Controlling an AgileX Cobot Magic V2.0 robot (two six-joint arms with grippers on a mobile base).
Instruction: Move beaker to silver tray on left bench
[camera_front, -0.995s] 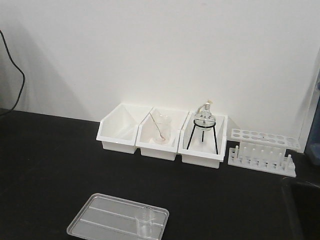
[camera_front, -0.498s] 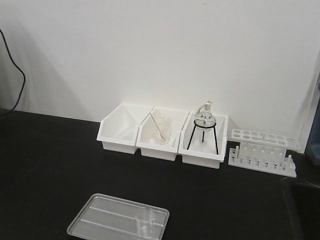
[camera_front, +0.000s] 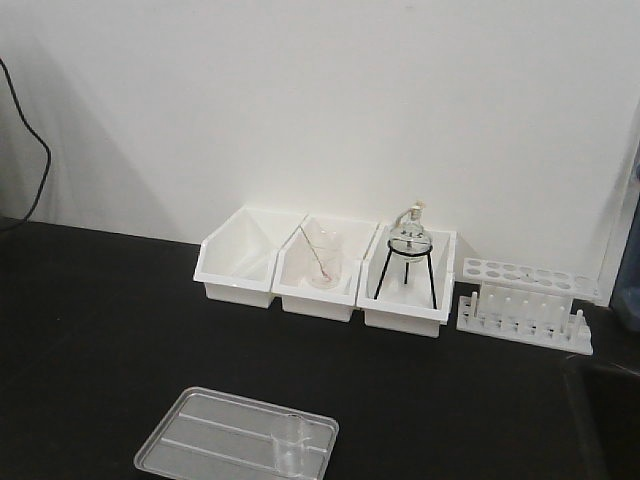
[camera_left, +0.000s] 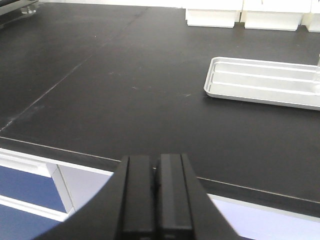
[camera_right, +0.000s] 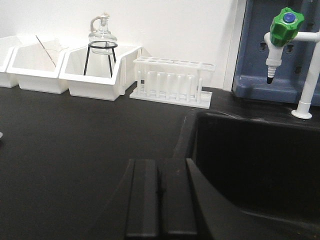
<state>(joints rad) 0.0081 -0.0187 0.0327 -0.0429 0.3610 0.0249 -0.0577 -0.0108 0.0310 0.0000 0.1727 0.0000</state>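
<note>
Beaker: my small clear beaker (camera_front: 290, 441) stands upright inside the silver tray (camera_front: 200, 432), at its right end, close to the near rim.
Tray: it lies flat on the black worktop (camera_front: 100, 320), near the front edge; in my left wrist view the tray (camera_left: 260, 82) sits ahead and to the right, well apart from my pincer.
Left pincer: my left pincer (camera_left: 155, 195) is closed, fingers pressed together with nothing between them, hanging off the front edge of the worktop (camera_left: 125, 90).
Right pincer: my right pincer (camera_right: 159, 200) is likewise closed and empty, over the worktop beside the black sink (camera_right: 260, 155).
Behind the tray: three white bins (camera_front: 325, 268) in a row against the wall; the middle one holds a beaker with a rod (camera_front: 322, 258), the right one a flask on a black tripod (camera_front: 407, 255).
Further right: a white test-tube rack (camera_front: 525, 300), then a tap with a green knob (camera_right: 285, 22).
Change from the earlier frames: none I can see; beaker, tray and bins sit where they did a second ago.
</note>
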